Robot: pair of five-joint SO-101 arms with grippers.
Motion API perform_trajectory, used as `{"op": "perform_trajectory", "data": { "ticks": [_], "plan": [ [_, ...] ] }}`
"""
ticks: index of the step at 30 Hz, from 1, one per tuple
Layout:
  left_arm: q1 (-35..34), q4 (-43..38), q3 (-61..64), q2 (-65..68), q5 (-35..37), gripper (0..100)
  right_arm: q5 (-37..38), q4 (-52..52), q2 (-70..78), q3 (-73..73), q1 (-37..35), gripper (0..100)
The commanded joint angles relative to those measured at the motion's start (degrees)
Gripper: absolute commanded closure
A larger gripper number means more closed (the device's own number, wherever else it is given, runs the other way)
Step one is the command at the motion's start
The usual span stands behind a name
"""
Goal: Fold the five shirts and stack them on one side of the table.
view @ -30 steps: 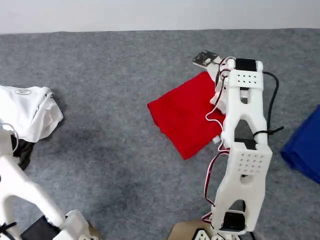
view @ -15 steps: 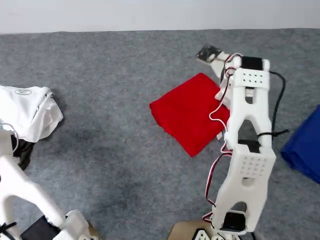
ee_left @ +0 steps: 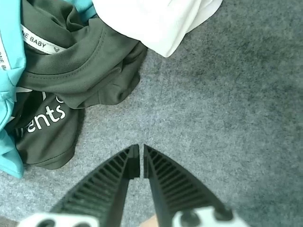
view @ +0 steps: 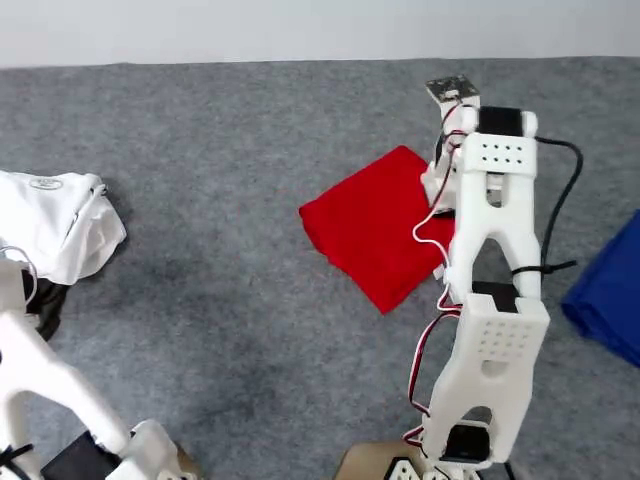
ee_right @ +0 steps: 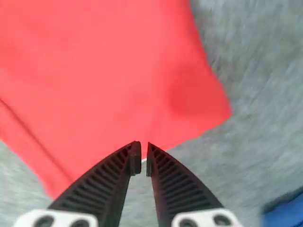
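Note:
A folded red shirt (view: 375,225) lies on the grey carpet right of the middle. The right arm (view: 495,200) stretches over its right side. My right gripper (ee_right: 141,158) is shut with nothing in it, hovering by the red shirt's (ee_right: 104,71) edge. A white shirt (view: 55,220) lies crumpled at the left edge on a dark one (view: 45,305). My left gripper (ee_left: 141,161) is shut and empty over bare carpet, close to a dark green shirt (ee_left: 71,71), a teal shirt (ee_left: 9,94) and the white shirt (ee_left: 156,19). A blue shirt (view: 610,290) lies at the right edge.
The left arm (view: 40,370) rises at the lower left corner. Bare grey carpet (view: 220,330) spreads between the white shirt and the red one. A pale wall (view: 300,30) borders the far side. A strip of the blue shirt (ee_right: 284,208) lies to the right of the red one.
The right arm's wrist has turned nearly in place and risen a little. The red shirt shifted slightly right early on. The left arm has stayed still.

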Motion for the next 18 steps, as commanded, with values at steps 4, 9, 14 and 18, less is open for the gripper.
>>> {"op": "perform_trajectory", "data": {
  "ticks": [4,9,14,18],
  "plan": [
    [0.0,0.6,-0.2,-1.5,-0.3,97,-26.2,1.3,-3.2,-3.5,-1.1,97.0],
    [0.0,0.6,-0.3,-1.8,-0.4,97,-32.3,1.2,-2.6,-3.3,-0.8,96.5],
    [0.8,0.6,-0.3,-1.6,-0.4,97,-37.0,1.4,-2.4,-3.2,-2.1,79.8],
    [3.8,0.6,-0.3,-1.8,-0.1,97,-41.3,0.4,-2.4,-3.2,-3.9,63.0]
  ]
}}
